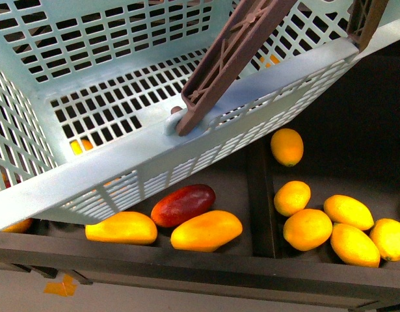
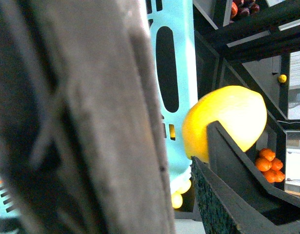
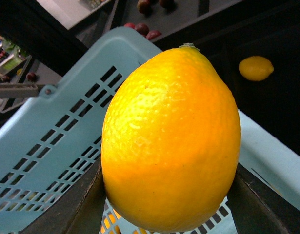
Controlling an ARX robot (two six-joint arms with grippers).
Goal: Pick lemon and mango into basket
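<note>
Front view: the tilted basket and its brown handle hide much of your shelf. The mango lies below its rim beside a dark red mango, with lemons in the next compartment.

Left wrist: a blurred brown bar blocks the left gripper, and you cannot tell its grip.

Right wrist: the right gripper clamps the pebbly lemon over the lattice.

Front view looks down over the basket; both wrist views face it closely.
</note>
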